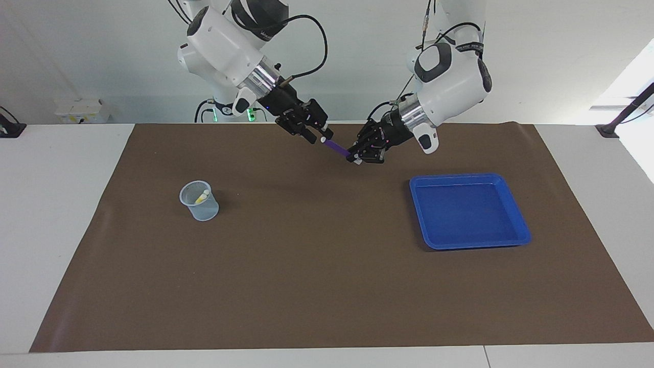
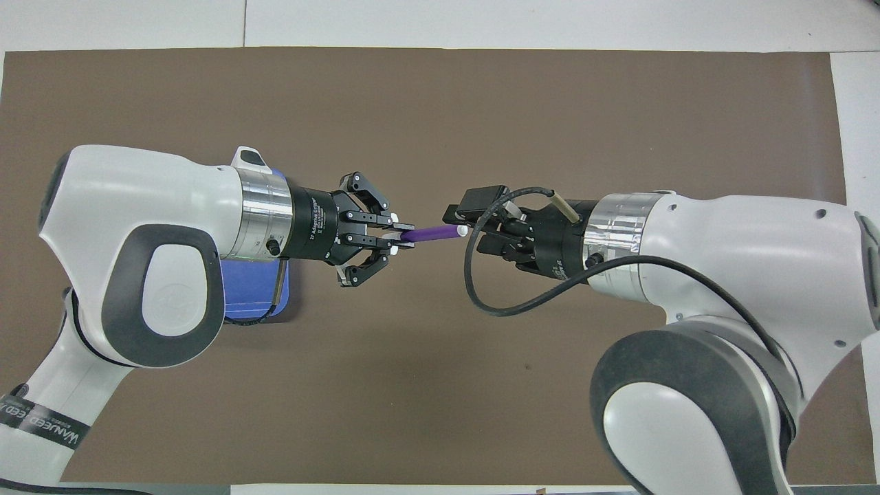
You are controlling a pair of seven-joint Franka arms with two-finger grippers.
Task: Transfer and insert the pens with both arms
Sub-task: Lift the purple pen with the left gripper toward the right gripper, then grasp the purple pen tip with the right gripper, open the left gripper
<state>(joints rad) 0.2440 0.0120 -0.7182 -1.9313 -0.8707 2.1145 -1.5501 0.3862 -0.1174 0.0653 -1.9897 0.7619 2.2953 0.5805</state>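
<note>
The left gripper (image 2: 395, 235) clamps the purple pen (image 2: 430, 234), tilted tip-up, its whitish tip reaching the half-closed right gripper (image 2: 462, 230).

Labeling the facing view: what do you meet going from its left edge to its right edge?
Clear cup holding a yellow pen → right gripper → purple pen → left gripper → blue tray.

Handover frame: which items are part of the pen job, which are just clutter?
In play:
- slim purple marker pen, held by left gripper
- right gripper, at its pale tip
- clear plastic cup with yellow pen inside
- empty blue plastic tray

Lying about:
- brown table mat
</note>
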